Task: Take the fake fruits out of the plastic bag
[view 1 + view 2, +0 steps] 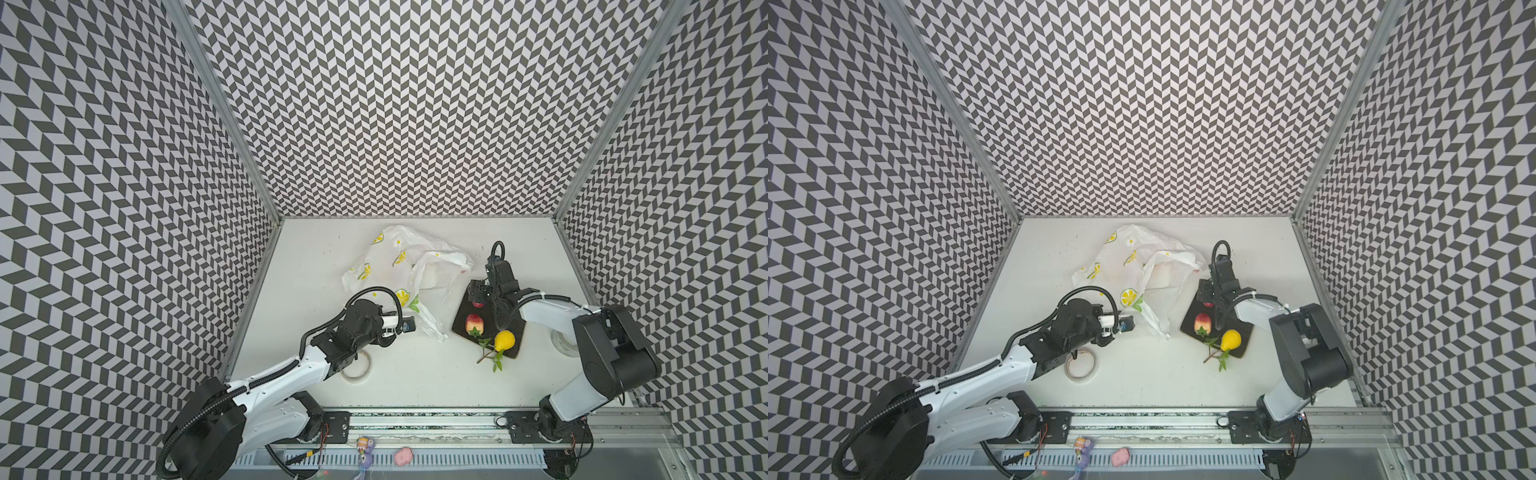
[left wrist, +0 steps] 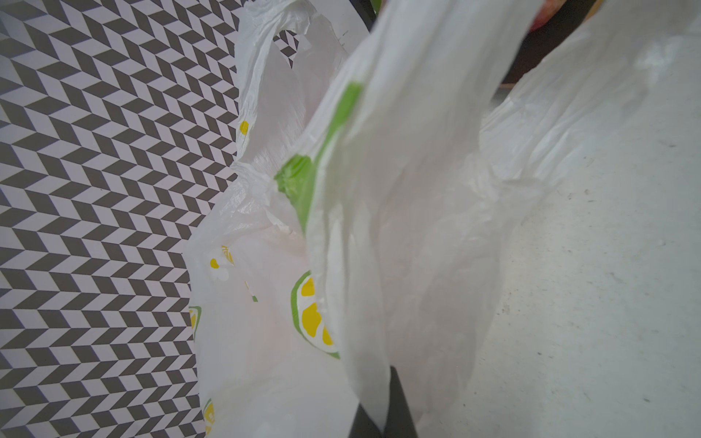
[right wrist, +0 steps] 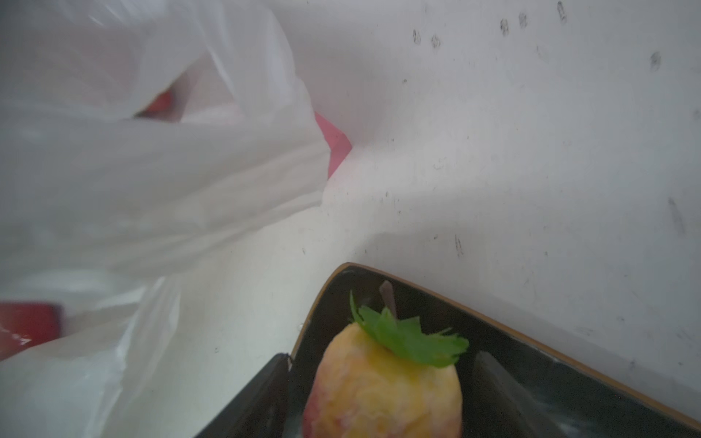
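Observation:
The white lemon-print plastic bag (image 1: pixel 395 257) (image 1: pixel 1125 257) lies crumpled at the table's back middle. My left gripper (image 1: pixel 410 324) (image 2: pixel 381 413) is shut on a handle strip of the bag (image 2: pixel 417 189). My right gripper (image 1: pixel 478 300) (image 3: pixel 383 398) hovers over the dark tray (image 1: pixel 460 326) (image 3: pixel 569 383), open, with a pale strawberry (image 3: pixel 383 386) (image 1: pixel 478 305) resting between its fingers (image 3: pixel 265 394) and slim gaps on both sides. A second strawberry (image 1: pixel 475 323) and a yellow pear (image 1: pixel 504 340) with a leafy twig also lie on the tray. Red shapes (image 3: pixel 159 104) show inside the bag (image 3: pixel 151 182).
A pink block (image 3: pixel 335 146) pokes out from under the bag's edge. A tape roll (image 1: pixel 356 368) lies beneath the left arm, and a clear cup (image 1: pixel 561 343) stands under the right arm. Small toys (image 1: pixel 365 451) sit on the front rail. Patterned walls enclose three sides.

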{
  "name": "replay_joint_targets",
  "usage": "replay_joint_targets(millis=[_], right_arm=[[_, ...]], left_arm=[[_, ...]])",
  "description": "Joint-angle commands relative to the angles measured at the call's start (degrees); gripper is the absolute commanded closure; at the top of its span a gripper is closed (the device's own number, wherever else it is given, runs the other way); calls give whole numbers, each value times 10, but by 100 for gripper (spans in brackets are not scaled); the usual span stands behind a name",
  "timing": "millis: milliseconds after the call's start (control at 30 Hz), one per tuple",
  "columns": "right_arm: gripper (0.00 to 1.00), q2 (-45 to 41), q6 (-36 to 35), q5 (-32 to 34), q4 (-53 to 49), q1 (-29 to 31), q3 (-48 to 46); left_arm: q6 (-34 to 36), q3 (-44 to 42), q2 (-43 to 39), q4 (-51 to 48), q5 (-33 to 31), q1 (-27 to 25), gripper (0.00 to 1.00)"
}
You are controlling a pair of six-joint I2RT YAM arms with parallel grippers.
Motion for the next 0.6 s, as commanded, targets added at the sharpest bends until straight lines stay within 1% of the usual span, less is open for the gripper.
replay_joint_targets(millis=[0, 100, 133, 167, 233, 267, 433, 567], right_arm=[[23, -48, 10, 2, -6, -4, 2], [21, -91, 14, -4, -25, -6, 4], [21, -107, 15, -8, -29, -6, 2], [21, -120, 14, -12, -34, -6, 1], [21, -141, 6, -26, -49, -6, 1], [21, -149, 3, -32, -57, -6, 1], [21, -182, -5, -48, -77, -6, -6], [21, -190, -5, -46, -75, -6, -8]], left_arm=[[4, 2, -11, -7, 3, 3, 100], [1, -1, -18, -4, 1, 2, 91], [-3, -3, -22, -3, 2, 3, 86], [-6, -4, -26, -2, 2, 3, 80], [-14, -6, -37, -3, 7, 3, 64], [-18, -6, -42, -4, 9, 3, 58], [-38, -5, -94, -28, 23, 2, 42], [-68, 12, -153, -76, 37, 1, 27]])
